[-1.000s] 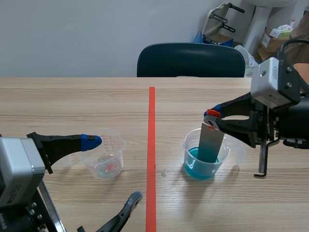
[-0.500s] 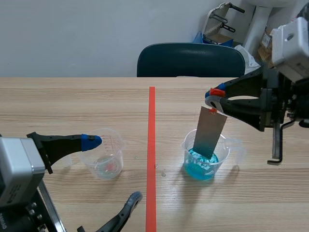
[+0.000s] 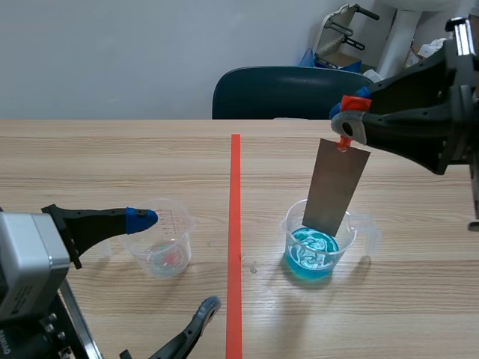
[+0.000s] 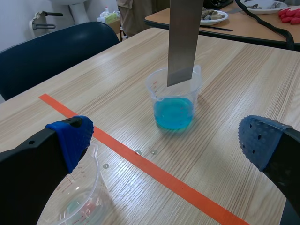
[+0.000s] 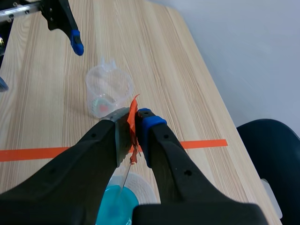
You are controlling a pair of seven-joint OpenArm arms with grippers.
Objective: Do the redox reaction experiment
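Right claw (image 3: 346, 123), upper right: clamped on metal plate (image 3: 340, 191) hanging into blue-liquid beaker (image 3: 320, 250). We judge the dipping step done; plate is rising, still needs a straight lift clear of the rim.

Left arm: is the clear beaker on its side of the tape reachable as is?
Probably yes. Its jaws stand open right at the clear beaker, with nothing between. The right arm holds the metal plate over the blue beaker, past the tape.
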